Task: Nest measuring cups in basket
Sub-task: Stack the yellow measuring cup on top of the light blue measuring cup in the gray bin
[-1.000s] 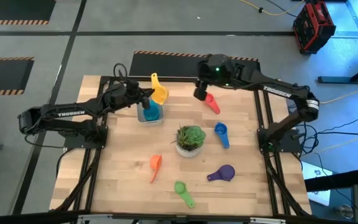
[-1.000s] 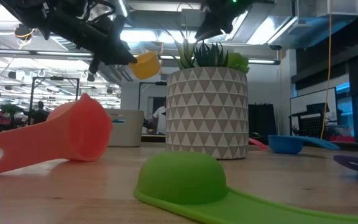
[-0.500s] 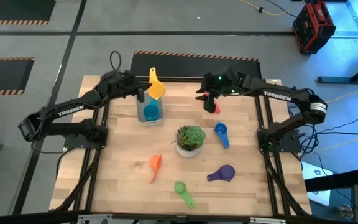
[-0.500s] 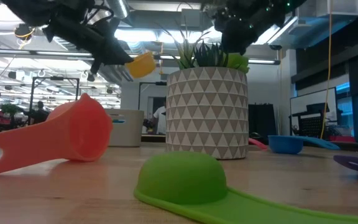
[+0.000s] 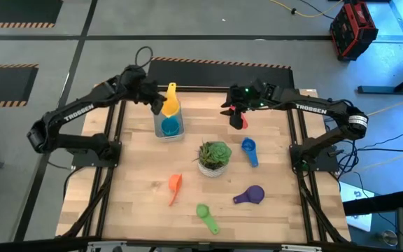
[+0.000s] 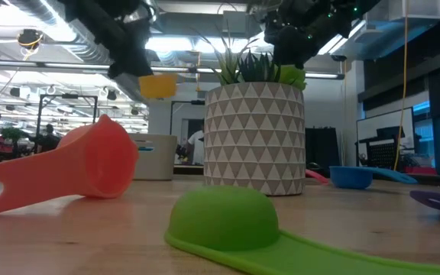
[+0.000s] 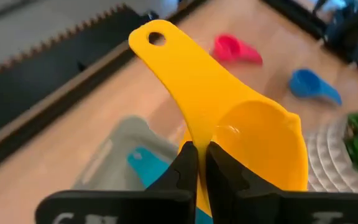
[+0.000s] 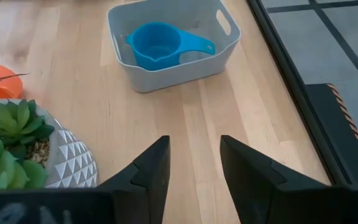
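- Measuring cups lie scattered over a pale wooden-plank counter (image 5: pixel 138 175): the yellow cup (image 5: pixel 170 103) is up in the air, pinched by its handle between the clenched fingers of the left gripper (image 5: pixel 156 103), directly over the basket (image 5: pixel 168 128).
- Below those fingers, the basket rests on the counter with the light blue cup (image 8: pixel 160 47) lying inside it, handle toward one end.
- The right gripper (image 5: pixel 238 115) hovers over the red cup (image 5: pixel 241 120) near the far edge of the counter; its fingers (image 8: pixel 151 168) are parted, with bare wood between them and nothing grasped.
- Nearer than the right fingers, a potted plant (image 5: pixel 214 157) in a white triangle-patterned pot stands mid-counter, with the blue cup (image 5: pixel 249 149) just beside it.
- Well apart from both grippers, toward the near edge, lie the orange cup (image 5: pixel 175 185), the green cup (image 5: pixel 205 214) and the purple cup (image 5: pixel 250 194).
- The counter sits in a black metal frame on a grey floor marked with striped tape; a red and black case (image 5: pixel 352 28) stands off to one side.
- Beyond the counter the low view shows a workshop with ceiling lights and shelving.
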`<action>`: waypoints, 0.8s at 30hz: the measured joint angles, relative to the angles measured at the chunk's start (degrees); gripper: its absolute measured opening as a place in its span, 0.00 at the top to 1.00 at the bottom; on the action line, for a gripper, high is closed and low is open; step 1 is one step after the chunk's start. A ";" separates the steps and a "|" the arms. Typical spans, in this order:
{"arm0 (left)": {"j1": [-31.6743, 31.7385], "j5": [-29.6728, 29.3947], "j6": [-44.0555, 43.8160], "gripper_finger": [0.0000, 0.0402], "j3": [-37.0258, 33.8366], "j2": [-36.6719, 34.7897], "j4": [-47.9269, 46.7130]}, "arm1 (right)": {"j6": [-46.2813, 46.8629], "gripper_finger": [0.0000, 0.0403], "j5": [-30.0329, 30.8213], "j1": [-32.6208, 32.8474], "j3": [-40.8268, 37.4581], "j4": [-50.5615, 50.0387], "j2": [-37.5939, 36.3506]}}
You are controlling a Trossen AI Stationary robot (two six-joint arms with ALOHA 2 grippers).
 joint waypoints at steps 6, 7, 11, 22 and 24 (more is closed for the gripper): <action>-0.41 1.24 0.01 0.98 0.00 4.72 -2.20 | -0.02 0.64 0.00 0.00 0.00 -0.04 0.02; -0.60 1.26 0.07 0.98 0.00 5.59 -2.18 | -0.02 0.64 0.00 0.00 0.02 -0.04 0.02; -1.53 1.35 1.45 0.98 0.00 8.71 -2.44 | -0.03 0.64 0.00 0.00 0.02 -0.11 0.04; -2.80 0.40 1.40 0.98 0.00 13.48 -4.98 | -0.05 0.64 0.00 0.00 0.07 -0.30 0.04; -2.86 -1.49 1.36 0.98 0.00 13.46 -5.12 | -0.04 0.64 0.00 0.00 0.07 -0.31 0.04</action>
